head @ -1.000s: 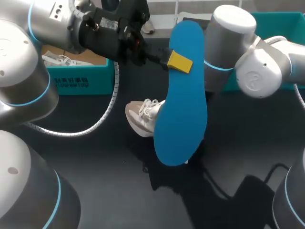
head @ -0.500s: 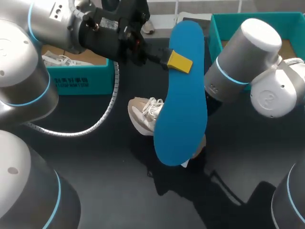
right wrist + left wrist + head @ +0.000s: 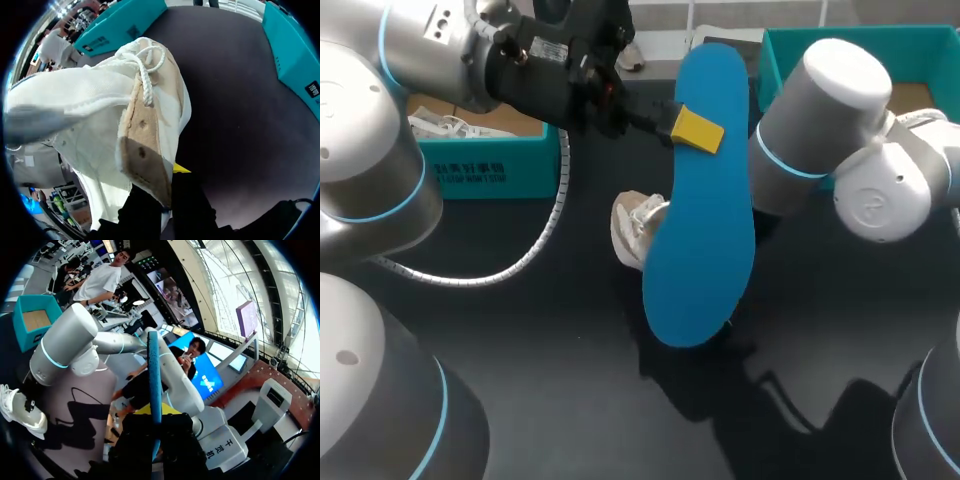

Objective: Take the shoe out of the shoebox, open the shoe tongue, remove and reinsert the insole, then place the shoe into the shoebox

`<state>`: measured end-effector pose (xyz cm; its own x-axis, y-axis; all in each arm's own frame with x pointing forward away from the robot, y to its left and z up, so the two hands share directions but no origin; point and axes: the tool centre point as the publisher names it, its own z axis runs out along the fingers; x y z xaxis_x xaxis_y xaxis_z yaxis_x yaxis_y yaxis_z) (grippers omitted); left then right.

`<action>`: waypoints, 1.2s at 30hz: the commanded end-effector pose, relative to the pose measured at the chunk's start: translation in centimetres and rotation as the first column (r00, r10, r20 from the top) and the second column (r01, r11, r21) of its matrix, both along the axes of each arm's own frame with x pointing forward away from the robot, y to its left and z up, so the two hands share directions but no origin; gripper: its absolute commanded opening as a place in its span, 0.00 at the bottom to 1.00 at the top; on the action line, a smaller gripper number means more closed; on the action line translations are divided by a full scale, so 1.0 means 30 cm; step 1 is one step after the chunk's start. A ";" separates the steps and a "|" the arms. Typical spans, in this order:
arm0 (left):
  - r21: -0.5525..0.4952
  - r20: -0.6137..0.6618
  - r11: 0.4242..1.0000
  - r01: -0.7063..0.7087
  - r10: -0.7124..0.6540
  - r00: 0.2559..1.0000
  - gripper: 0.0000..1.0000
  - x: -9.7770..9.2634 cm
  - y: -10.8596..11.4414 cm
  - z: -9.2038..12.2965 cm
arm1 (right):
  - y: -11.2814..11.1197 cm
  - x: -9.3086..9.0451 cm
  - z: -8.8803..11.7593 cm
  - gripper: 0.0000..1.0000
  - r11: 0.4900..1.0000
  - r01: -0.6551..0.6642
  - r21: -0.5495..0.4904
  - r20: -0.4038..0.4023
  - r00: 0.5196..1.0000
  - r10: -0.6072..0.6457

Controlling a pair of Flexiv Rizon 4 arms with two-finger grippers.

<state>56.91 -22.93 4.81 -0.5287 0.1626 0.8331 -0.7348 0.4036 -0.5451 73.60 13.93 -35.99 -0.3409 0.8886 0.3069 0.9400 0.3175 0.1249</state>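
Note:
A blue insole (image 3: pixel 705 200) hangs upright over the table's middle, and my left gripper (image 3: pixel 694 130) is shut on its upper part. In the left wrist view the insole (image 3: pixel 154 370) shows edge-on between the fingers of that gripper (image 3: pixel 152 412). The white and beige shoe (image 3: pixel 634 228) is lifted above the dark table, mostly hidden behind the insole. My right gripper (image 3: pixel 167 182) is shut on the shoe (image 3: pixel 100 110) at the beige collar edge, laces hanging ahead of it. The left wrist view shows the shoe (image 3: pixel 19 410) below my right arm (image 3: pixel 62 347).
A teal shoebox (image 3: pixel 485 165) stands at the back left under my left arm. A second teal box (image 3: pixel 920 50) stands at the back right behind my right arm (image 3: pixel 825 120). The dark tabletop (image 3: pixel 570 400) stretches in front.
My right arm swung out and back, carrying the shoe rightward, further behind the insole. The left arm and insole have not moved.

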 end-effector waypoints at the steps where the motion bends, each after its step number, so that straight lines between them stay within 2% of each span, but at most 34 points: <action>1: 0.000 0.000 1.000 -0.001 0.001 1.000 0.00 -0.001 0.001 -0.005 | 0.033 0.006 -0.020 0.00 0.997 0.059 -0.051 0.013 0.998 -0.059; 9: 0.000 0.000 1.000 -0.001 0.001 1.000 0.00 -0.001 0.001 -0.005 | 0.016 0.003 -0.064 0.00 0.985 0.166 -0.045 0.014 0.986 -0.165; 10: 0.000 0.000 1.000 -0.001 0.001 1.000 0.00 -0.001 0.001 -0.005 | 0.006 -0.002 -0.067 0.00 0.972 0.231 -0.042 0.027 0.973 -0.230; 12: 0.000 0.000 1.000 -0.001 0.001 1.000 0.00 -0.001 0.001 -0.005 | 0.000 -0.004 -0.069 0.00 0.966 0.259 -0.020 0.033 0.966 -0.258; 19: 0.000 0.000 1.000 -0.001 0.001 1.000 0.00 -0.001 0.001 -0.005 | -0.014 0.010 -0.120 0.00 0.963 0.268 -0.012 0.010 0.963 -0.268; 31: 0.000 0.000 1.000 -0.001 0.001 1.000 0.00 -0.001 0.001 -0.005 | -0.040 -0.007 -0.191 0.00 0.943 0.334 -0.016 -0.052 0.941 -0.334; 32: 0.000 0.000 1.000 -0.001 0.001 1.000 0.00 -0.001 0.001 -0.005 | -0.040 -0.010 -0.191 0.34 0.938 0.346 -0.003 -0.054 0.937 -0.346; 33: 0.000 0.000 1.000 -0.001 0.001 1.000 0.00 -0.001 0.001 -0.005 | -0.043 -0.018 -0.187 0.77 0.935 0.354 0.001 -0.055 0.934 -0.353; 34: 0.000 0.000 1.000 -0.001 0.001 1.000 0.00 -0.001 0.001 -0.005 | -0.044 -0.024 -0.177 1.00 0.937 0.350 0.005 -0.059 0.935 -0.349; 36: 0.000 0.000 1.000 -0.001 0.001 1.000 0.00 -0.001 0.001 -0.005 | -0.049 -0.039 -0.147 1.00 0.935 0.356 0.014 -0.057 0.933 -0.354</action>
